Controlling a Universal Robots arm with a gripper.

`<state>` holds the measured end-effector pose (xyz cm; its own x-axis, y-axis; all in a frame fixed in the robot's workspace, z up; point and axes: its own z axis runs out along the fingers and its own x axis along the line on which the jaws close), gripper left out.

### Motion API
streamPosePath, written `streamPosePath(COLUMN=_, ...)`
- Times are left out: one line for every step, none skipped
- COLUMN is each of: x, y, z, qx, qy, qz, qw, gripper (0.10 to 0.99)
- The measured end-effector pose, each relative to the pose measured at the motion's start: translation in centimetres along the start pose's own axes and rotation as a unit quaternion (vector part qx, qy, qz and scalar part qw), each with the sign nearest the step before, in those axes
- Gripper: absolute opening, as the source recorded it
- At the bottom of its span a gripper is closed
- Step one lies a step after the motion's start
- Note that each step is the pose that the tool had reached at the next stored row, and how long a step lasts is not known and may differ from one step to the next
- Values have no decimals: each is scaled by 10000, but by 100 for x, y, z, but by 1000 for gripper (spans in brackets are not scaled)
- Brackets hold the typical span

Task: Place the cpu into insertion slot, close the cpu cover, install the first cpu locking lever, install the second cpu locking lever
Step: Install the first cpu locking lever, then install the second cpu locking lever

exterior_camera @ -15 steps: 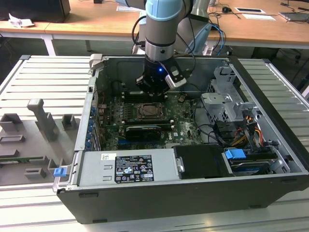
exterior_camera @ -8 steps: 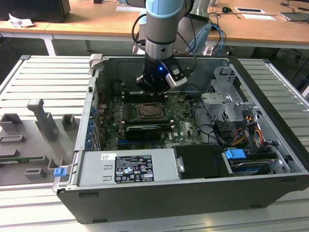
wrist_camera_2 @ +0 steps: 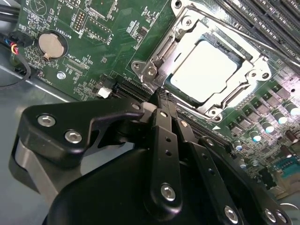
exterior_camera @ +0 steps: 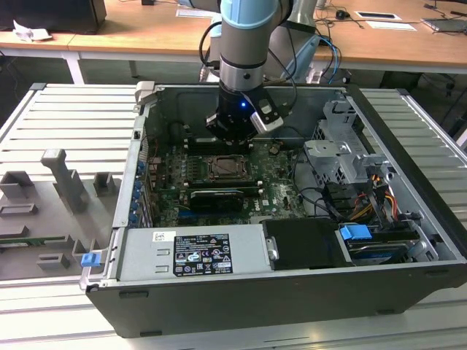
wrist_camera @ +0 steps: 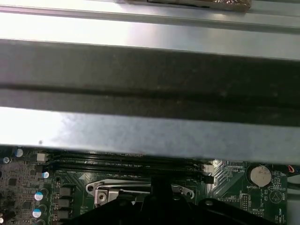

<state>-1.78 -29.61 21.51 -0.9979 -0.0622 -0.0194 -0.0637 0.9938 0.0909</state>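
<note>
Wooden desks run across the top of the exterior view, and below them a grooved grey metal worktable (exterior_camera: 66,124) carries one open computer case (exterior_camera: 292,292) lying on its side, so the motherboard (exterior_camera: 277,186) faces up and can be reached from above. One robot arm (exterior_camera: 248,36) comes straight down into the case at upper centre, and its gripper (wrist_camera_2: 161,101) sits low over the board.

In the second wrist view the two black fingers (wrist_camera_2: 164,136) lie pressed together with no gap and nothing visible between them, so I judge the hand closed and empty, its tip just beside the lower-left corner of the insertion slot (wrist_camera_2: 154,70), which fits pressing on the latch hardware there.

The cpu (wrist_camera_2: 204,70), one pale silver square, lies flat inside the slot at upper right of that frame. The cpu cover (wrist_camera_2: 248,58) appears folded down around it, its cut-out centre leaving the chip's face bare; whether it is fully clamped I cannot tell. I cannot make out the levers clearly.

One round coin battery (wrist_camera_2: 50,44) sits at upper left of the same view. Long black memory slots (wrist_camera: 126,166) run side by side in the first wrist view; I count about three. At the exterior view's left lie several grey moulded fixtures (exterior_camera: 62,186), likely rests for parts.
</note>
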Motion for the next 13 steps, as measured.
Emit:
streamPosePath(x=0, y=-4, z=0, qx=0, qy=0, qz=0, qw=10000, gripper=106)
streamPosePath(x=1, y=-15, z=-1, qx=0, qy=0, qz=0, qw=10000, gripper=106)
streamPosePath(x=2, y=-26, z=-3, qx=0, qy=0, qz=0, qw=10000, gripper=106)
streamPosePath(x=3, y=-49, z=-4, qx=0, qy=0, qz=0, qw=10000, gripper=106)
streamPosePath(x=4, y=-73, z=-7, qx=0, qy=0, qz=0, qw=10000, gripper=106)
streamPosePath(x=6, y=-102, z=-10, qx=0, qy=0, qz=0, qw=10000, gripper=106)
streamPosePath(x=7, y=-122, z=-11, qx=0, qy=0, qz=0, qw=10000, gripper=106)
streamPosePath(x=7, y=-135, z=-12, qx=0, qy=0, qz=-1, qw=10000, gripper=106)
streamPosePath(x=8, y=-147, z=-19, qx=1, qy=0, qz=0, qw=10000, gripper=106)
streamPosePath(x=8, y=-147, z=-28, qx=1, qy=0, qz=0, qw=10000, gripper=106)
streamPosePath(x=8, y=-145, z=-42, qx=0, qy=0, qz=0, qw=10000, gripper=106)
streamPosePath(x=8, y=-144, z=-62, qx=0, qy=0, qz=1, qw=10000, gripper=106)
streamPosePath(x=7, y=-142, z=-98, qx=0, qy=0, qz=-1, qw=10000, gripper=106)
